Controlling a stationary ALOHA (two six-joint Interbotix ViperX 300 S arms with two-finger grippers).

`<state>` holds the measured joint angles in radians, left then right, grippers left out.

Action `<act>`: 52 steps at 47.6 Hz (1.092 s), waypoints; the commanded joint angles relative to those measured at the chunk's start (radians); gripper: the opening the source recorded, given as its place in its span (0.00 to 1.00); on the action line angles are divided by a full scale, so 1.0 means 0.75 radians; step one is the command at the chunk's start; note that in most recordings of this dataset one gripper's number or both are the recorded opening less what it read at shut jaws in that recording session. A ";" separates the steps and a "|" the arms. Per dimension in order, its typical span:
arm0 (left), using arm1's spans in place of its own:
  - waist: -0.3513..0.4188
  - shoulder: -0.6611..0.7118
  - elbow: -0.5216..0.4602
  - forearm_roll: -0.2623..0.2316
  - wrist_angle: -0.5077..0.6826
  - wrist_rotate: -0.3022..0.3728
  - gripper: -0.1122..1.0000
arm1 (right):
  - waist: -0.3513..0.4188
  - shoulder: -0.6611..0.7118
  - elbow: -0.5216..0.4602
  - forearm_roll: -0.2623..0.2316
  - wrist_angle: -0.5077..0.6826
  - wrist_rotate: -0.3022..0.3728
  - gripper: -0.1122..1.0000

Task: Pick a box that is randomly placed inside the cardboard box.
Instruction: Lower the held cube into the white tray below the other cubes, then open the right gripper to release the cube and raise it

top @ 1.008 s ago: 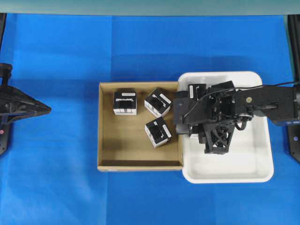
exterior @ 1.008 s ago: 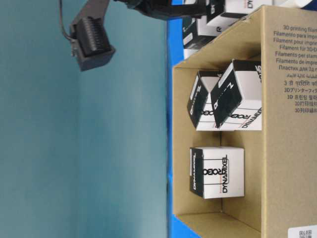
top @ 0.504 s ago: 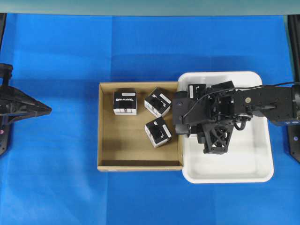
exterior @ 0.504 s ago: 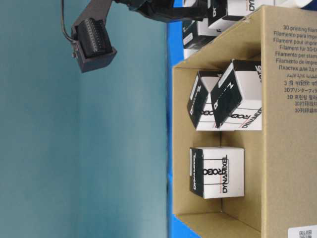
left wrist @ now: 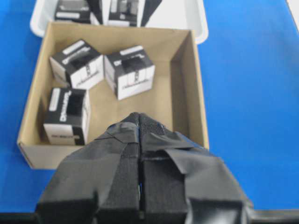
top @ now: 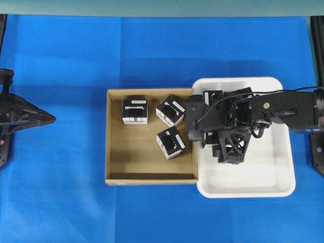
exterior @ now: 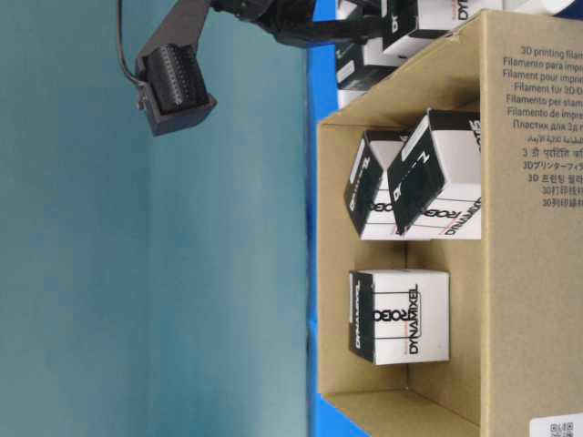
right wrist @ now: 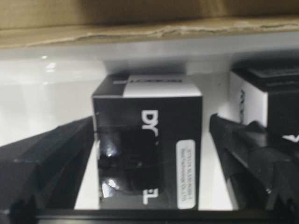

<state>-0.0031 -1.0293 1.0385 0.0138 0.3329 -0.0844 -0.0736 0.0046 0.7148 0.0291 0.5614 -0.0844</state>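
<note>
While right gripper (right wrist: 149, 154) stands spread around the box (right wrist: 147, 144) in white tray (top: 273, 177), left finger near-touching | three like cartons sit in cardboard box (top: 116, 172) | left gripper (left wrist: 139, 154) pressed together over desk (top: 61, 192)

Even, bright overhead light leaves soft shadows inside the cardboard box (top: 115, 169), glare spots gleam on the white tray (right wrist: 46, 63) and the glossy black carton (right wrist: 147, 144), while both wrist views blur close up.

blue table (top: 61, 192), cardboard box (top: 112, 178), tray (top: 273, 188) (white)
</note>
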 commanded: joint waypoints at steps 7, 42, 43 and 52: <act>-0.002 0.010 -0.031 0.004 -0.012 -0.002 0.04 | 0.004 -0.022 -0.043 0.000 0.014 0.000 0.97; -0.037 0.012 -0.031 0.004 -0.012 0.000 0.04 | -0.014 -0.442 -0.094 0.010 -0.074 0.164 0.97; -0.035 0.012 -0.031 0.004 -0.012 0.000 0.04 | -0.012 -0.456 -0.084 0.008 -0.100 0.166 0.97; -0.039 0.004 -0.033 0.004 -0.025 -0.002 0.04 | -0.004 -0.591 0.027 0.008 -0.397 0.168 0.97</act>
<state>-0.0307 -1.0293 1.0385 0.0138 0.3313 -0.0859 -0.0813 -0.4004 0.7179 0.0337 0.3497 0.0414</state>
